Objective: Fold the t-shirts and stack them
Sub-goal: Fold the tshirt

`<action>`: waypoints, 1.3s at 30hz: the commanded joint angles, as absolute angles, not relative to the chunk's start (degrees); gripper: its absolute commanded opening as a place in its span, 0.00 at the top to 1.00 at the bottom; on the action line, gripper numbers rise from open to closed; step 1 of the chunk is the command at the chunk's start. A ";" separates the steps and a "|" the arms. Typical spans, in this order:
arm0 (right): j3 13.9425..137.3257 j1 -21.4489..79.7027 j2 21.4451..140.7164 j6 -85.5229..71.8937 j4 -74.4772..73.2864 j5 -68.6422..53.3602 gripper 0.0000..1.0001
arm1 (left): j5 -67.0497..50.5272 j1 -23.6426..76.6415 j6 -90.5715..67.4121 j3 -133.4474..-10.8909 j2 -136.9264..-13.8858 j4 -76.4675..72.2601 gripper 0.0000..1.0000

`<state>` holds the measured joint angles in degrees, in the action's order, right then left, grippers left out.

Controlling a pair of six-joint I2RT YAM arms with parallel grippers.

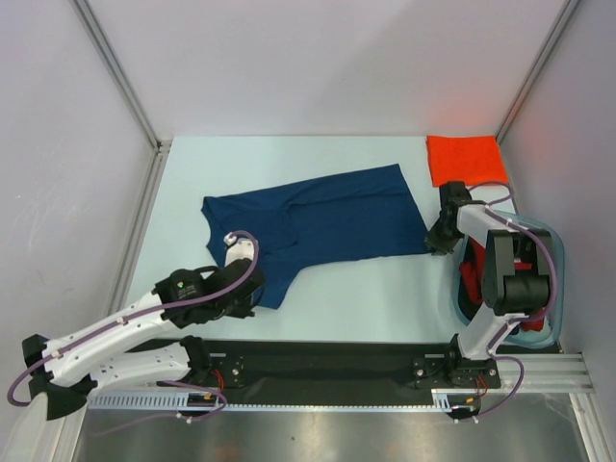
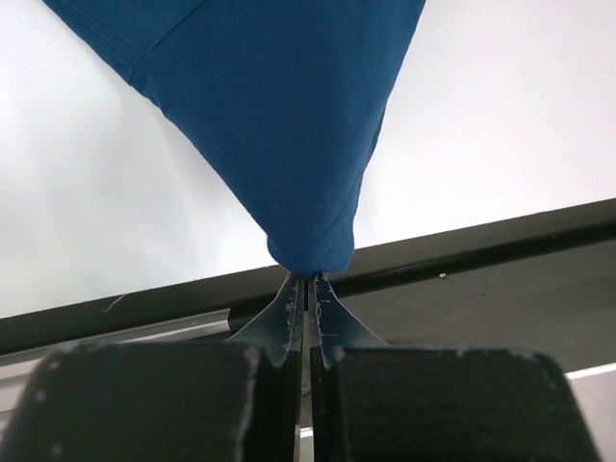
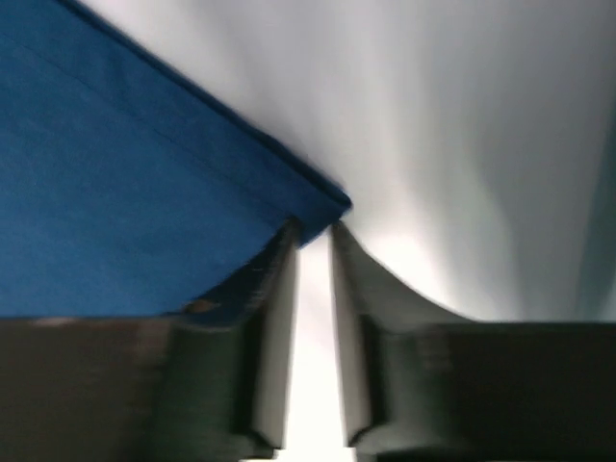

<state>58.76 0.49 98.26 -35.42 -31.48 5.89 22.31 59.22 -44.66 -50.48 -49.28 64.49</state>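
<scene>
A navy blue t-shirt [image 1: 322,223] lies spread flat across the middle of the table. My left gripper [image 1: 256,304] is at its near left corner, and in the left wrist view the gripper [image 2: 308,279] is shut on that bunched corner of the navy cloth [image 2: 279,125]. My right gripper [image 1: 435,245] is at the shirt's right corner. In the right wrist view, which is blurred, the gripper [image 3: 314,231] has its fingers a narrow gap apart, with the corner of the blue hem [image 3: 322,204] lying between the fingertips. An orange t-shirt [image 1: 465,159] lies folded at the back right.
A clear bluish tub [image 1: 556,265] stands at the right edge behind my right arm, with red cloth [image 1: 471,279] in it. A black rail [image 1: 318,364] runs along the near edge. White walls close in the table on the left, back and right.
</scene>
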 commanded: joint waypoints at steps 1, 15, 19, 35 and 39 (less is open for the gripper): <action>61.34 2.46 100.28 -33.05 -31.64 9.14 0.80 | 22.24 58.89 -42.01 -53.79 -48.69 63.02 1.00; 73.02 5.27 100.80 -26.90 -39.29 5.81 1.00 | 12.13 39.47 -29.37 -72.93 -67.04 54.49 1.00; 77.77 5.62 103.09 -25.93 -39.81 4.57 1.00 | 11.25 33.85 -26.55 -78.21 -75.57 54.40 0.99; 99.47 3.25 118.46 -22.59 -46.40 2.99 1.00 | 10.72 18.46 -23.82 -86.57 -86.92 47.11 1.00; 105.27 2.55 122.15 -22.15 -48.16 2.55 1.00 | 11.78 16.88 -23.73 -90.77 -90.34 46.85 1.00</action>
<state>99.61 3.25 120.09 -23.55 -46.11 2.92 10.37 18.31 -24.93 -85.97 -88.53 49.69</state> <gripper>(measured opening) 0.010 0.010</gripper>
